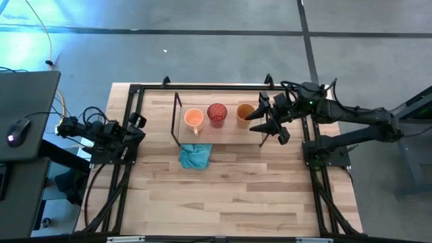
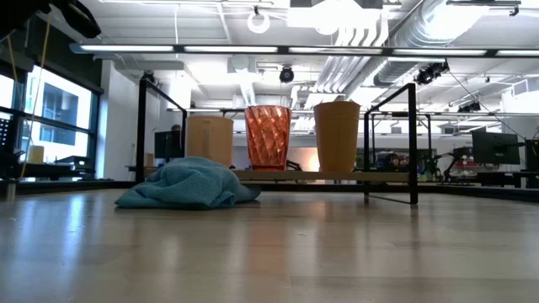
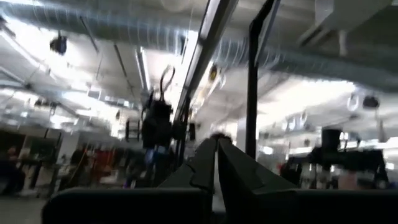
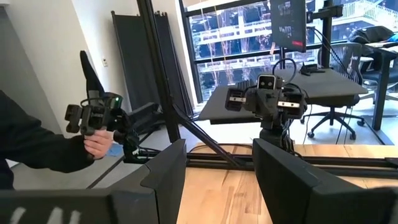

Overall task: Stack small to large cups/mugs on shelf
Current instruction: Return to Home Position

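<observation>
Your butcher-block table [image 1: 223,196] is the biggest thing here, and the shelf [image 1: 226,137] stands on it, a light wood board in a thin black wire frame. Your right arm reaches in at the shelf's right end. The right gripper [image 4: 219,149] sits just beside that end, its fingers spread apart with nothing between them. Your left arm is folded up well to the left of the shelf, and the left gripper [image 3: 216,163] has its fingers pressed together on nothing. A crumpled teal cloth [image 1: 195,156] lies on the table against the front of the shelf's left half.

Three vessels stand upright in a row on the shelf board:
- The amber tumbler [image 2: 337,136] is at the shelf's right.
- The red patterned cup [image 2: 268,136] is in the middle.
- The light orange mug [image 1: 194,119] is at the left.

Beyond the shelf, the right wrist view shows a person's hand [image 4: 98,144] gripping a control handle [image 4: 93,113].
</observation>
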Controlling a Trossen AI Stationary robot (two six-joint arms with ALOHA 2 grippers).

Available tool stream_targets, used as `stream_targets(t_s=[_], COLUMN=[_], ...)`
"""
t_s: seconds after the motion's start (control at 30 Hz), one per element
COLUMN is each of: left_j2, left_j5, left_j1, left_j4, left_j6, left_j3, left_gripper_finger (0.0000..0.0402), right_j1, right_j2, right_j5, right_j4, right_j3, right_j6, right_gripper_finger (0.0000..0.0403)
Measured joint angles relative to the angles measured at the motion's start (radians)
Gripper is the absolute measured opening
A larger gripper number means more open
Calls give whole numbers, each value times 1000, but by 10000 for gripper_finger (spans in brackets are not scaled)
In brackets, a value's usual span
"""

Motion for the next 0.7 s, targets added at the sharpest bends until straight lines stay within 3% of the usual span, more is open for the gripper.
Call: stream_targets(t_s=[0.37, 0.53, 0.7], left_j2=[0, 0, 0], left_j5=[-149, -102, 25], left_j1=[0, 0, 0], left_j4=[-333, -377, -481], left_j6=[-113, -136, -188], left_j3=[0, 0, 0], left_gripper_finger=[12, 14, 12], right_j1=[0, 0, 0], right_j2=[0, 0, 0], right_j5=[-27, -40, -44], right_j4=[0, 0, -6], right_j3=[0, 0, 0], right_j6=[0, 0, 0], right_gripper_finger=[177, 177, 177])
